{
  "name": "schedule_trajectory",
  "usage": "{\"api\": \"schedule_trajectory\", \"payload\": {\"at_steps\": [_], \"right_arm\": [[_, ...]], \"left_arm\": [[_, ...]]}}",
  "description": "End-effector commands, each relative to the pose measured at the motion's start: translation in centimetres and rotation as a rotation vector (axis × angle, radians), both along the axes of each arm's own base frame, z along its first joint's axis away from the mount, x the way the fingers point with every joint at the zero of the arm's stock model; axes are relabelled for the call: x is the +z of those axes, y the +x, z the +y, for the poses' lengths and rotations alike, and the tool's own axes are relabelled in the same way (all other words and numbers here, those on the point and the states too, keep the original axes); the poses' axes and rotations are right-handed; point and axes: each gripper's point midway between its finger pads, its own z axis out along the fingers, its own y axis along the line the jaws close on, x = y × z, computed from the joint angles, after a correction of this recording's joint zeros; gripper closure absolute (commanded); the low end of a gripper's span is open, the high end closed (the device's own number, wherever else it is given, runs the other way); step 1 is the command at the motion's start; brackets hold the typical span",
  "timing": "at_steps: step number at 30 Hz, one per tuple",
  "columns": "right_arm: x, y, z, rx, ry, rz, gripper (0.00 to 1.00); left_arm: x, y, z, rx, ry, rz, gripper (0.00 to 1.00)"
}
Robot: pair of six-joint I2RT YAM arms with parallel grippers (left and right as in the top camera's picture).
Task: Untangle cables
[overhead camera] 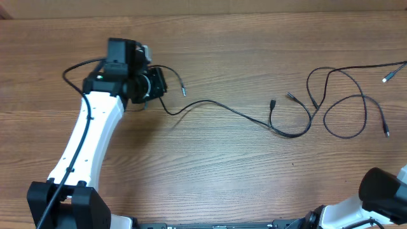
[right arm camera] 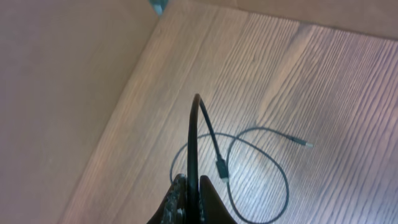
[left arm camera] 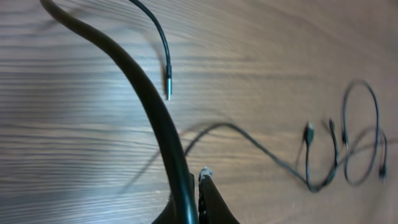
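The left end effector (overhead camera: pixel 152 83) sits over the upper left of the worktop (overhead camera: pixel 222 172). Its wrist view shows its jaws closed at the bottom edge (left arm camera: pixel 203 186), pinched on one of the cables (overhead camera: pixel 222 106), which rises from them as a thick, blurred black arc. That cable's short end curls round to a small plug (left arm camera: pixel 166 87) hanging in the air just ahead. Its long run snakes off to the right and joins the tangle of loops (overhead camera: pixel 343 114) near the far right edge.

The right end effector is not visible from overhead. In its wrist view its jaws are closed (right arm camera: pixel 191 190), with a thin cable rising from between them and bending over to a plug (right arm camera: pixel 222 169). Behind that lies a loop ending in a second plug (right arm camera: pixel 305 144), well away from the worktop's edge.
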Motion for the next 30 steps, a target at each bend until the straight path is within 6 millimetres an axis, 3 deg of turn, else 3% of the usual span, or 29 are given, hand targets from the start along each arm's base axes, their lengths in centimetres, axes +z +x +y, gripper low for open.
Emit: {"api": "schedule_trajectory", "payload": {"at_steps": [1,8,9,12,15,24,30], "right_arm": [[-0.5,0.7,0.1,0.024,0.01,0.01,0.96],[-2.0,1.3,-0.1,0.025,0.028,0.048,0.92],[-2.3,1.3,-0.2,0.025,0.032,0.055,0.85],[-3.5,1.7,0.5,0.085,0.06,0.083,0.36],[-5.1,2.6,3.5,0.302,0.133,0.112,0.21],[-10.9,1.4,10.3,0.608,0.25,0.331,0.12],[-16.7,1.5,13.6,0.721,0.254,0.453,0.12]], "left_arm": [[0.8,-0.5,-1.7,-0.098,0.003,-0.038,0.96],[0.5,-1.0,-2.3,-0.112,0.012,-0.022,0.96],[0.4,-1.1,-2.1,-0.108,0.02,-0.016,0.96],[0.3,-1.3,-2.0,-0.105,0.028,-0.008,0.96],[0.3,-1.3,-2.0,-0.104,0.028,-0.007,0.96],[0.3,-1.3,-2.0,-0.104,0.028,-0.007,0.96],[0.3,-1.3,-1.9,-0.104,0.028,-0.007,0.96]]}}
